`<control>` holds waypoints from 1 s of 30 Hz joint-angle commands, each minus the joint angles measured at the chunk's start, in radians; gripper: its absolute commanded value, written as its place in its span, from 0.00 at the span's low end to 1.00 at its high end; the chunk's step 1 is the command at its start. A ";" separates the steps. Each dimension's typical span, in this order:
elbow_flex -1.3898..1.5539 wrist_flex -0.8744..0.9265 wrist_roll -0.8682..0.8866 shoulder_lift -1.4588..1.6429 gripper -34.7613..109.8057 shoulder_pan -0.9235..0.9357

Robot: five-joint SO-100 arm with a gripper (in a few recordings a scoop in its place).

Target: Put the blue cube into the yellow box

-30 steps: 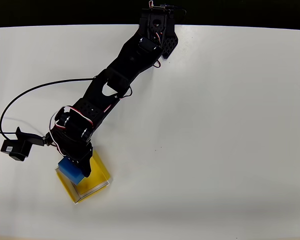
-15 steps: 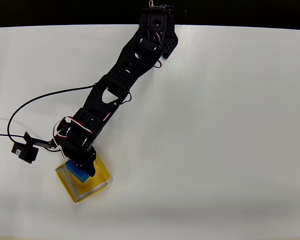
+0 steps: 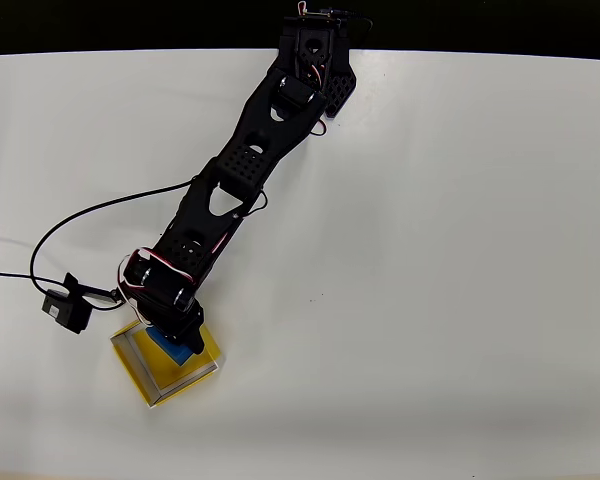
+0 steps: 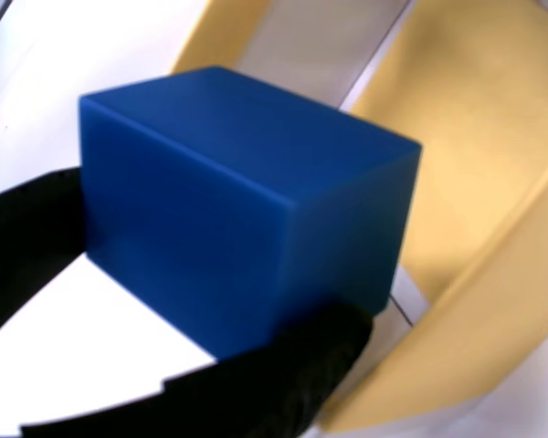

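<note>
Lowered further since before, the gripper (image 3: pixel 176 338) clasps the blue cube (image 4: pixel 247 205) above the yellow box (image 3: pixel 140 372).

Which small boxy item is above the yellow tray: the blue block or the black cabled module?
The blue cube, held over the yellow box; the black module lies outside.

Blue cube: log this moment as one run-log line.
stage: placing | small matte bright-blue cube: gripped, over box | shallow yellow-floored box: on table | gripper: shut on cube

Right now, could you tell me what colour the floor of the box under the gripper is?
Bright yellow; the yellow box floor shows best in the overhead view, beneath the gripper.
</note>
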 commanded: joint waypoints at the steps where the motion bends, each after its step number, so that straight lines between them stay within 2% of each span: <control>1: -0.115 0.018 -0.025 0.069 0.55 0.020; 4: -0.115 0.034 -0.032 0.060 0.70 0.029; 8: -0.115 0.041 -0.034 0.054 0.78 0.031; 12: -0.115 0.043 -0.029 0.057 0.73 0.026; 16: -0.115 0.054 -0.020 0.052 0.61 0.018; 18: -0.115 0.055 -0.018 0.054 0.63 0.017; 22: -0.115 0.061 -0.025 0.048 0.73 0.023; 25: -0.104 0.063 -0.018 0.064 0.74 0.023; 27: -0.048 0.064 -0.018 0.127 0.71 0.020; 30: 0.072 0.064 -0.009 0.270 0.59 0.008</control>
